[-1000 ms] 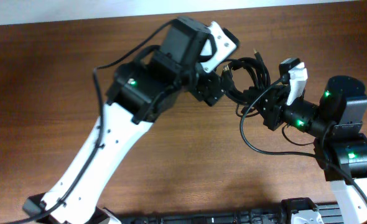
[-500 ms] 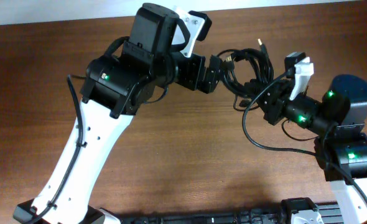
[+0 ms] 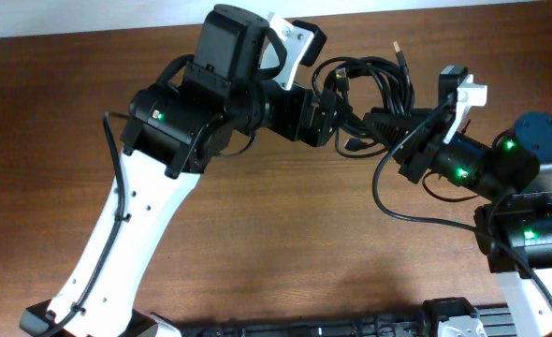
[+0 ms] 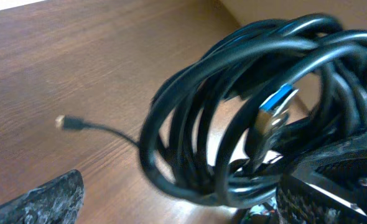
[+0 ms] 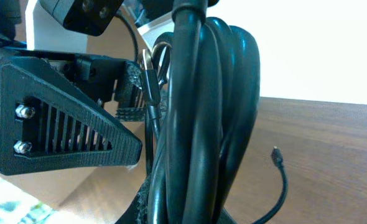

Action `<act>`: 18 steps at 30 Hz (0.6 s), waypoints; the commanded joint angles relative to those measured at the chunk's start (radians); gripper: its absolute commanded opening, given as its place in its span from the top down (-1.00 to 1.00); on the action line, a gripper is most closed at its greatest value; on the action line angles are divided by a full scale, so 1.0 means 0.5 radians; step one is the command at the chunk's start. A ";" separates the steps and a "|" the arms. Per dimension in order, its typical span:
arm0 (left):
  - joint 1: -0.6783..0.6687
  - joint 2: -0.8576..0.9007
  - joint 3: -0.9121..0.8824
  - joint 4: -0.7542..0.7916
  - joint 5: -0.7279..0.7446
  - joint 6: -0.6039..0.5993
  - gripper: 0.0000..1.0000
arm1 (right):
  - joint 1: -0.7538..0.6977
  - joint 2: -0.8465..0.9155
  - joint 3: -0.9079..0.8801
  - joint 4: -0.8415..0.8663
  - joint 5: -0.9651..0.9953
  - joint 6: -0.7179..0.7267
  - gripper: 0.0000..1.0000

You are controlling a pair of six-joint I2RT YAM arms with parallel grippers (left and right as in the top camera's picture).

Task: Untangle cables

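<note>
A bundle of black cables (image 3: 374,82) hangs coiled above the table between my two grippers. My right gripper (image 3: 395,131) is shut on the bundle; in the right wrist view the thick strands (image 5: 202,112) run straight down into its jaws (image 5: 190,213). My left gripper (image 3: 337,117) is open, with its fingers wide apart in the left wrist view (image 4: 183,190). The coil (image 4: 233,124) sits between them, close to the right finger. A blue USB plug (image 4: 277,102) pokes through the coil. A thin loose end with a small plug (image 4: 60,122) trails over the table.
The brown wooden table (image 3: 285,243) lies below. A black cable loop (image 3: 388,201) hangs beside the right arm. The table's far edge and a white wall (image 3: 89,17) are just behind the bundle. The left gripper's black body (image 5: 53,124) fills the left of the right wrist view.
The left arm swung left and turned early on, then held still. The right gripper moved right and up, pulling the cable bundle up.
</note>
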 commanded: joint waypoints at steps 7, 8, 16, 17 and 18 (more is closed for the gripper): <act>-0.019 -0.032 0.024 0.116 0.169 -0.020 -0.06 | -0.005 -0.030 0.032 0.035 -0.171 0.053 0.92; -0.034 -0.032 0.024 0.117 0.169 -0.019 0.00 | -0.005 -0.030 0.032 0.036 -0.171 0.053 0.93; -0.076 -0.032 0.024 0.118 0.162 -0.018 -0.15 | -0.005 -0.030 0.032 0.173 -0.172 0.160 0.92; -0.076 -0.032 0.024 0.120 0.162 -0.018 -0.19 | -0.005 -0.030 0.032 0.185 -0.172 0.174 0.92; -0.076 -0.032 0.024 0.125 0.163 -0.018 -0.21 | -0.005 -0.030 0.032 0.185 -0.178 0.173 0.92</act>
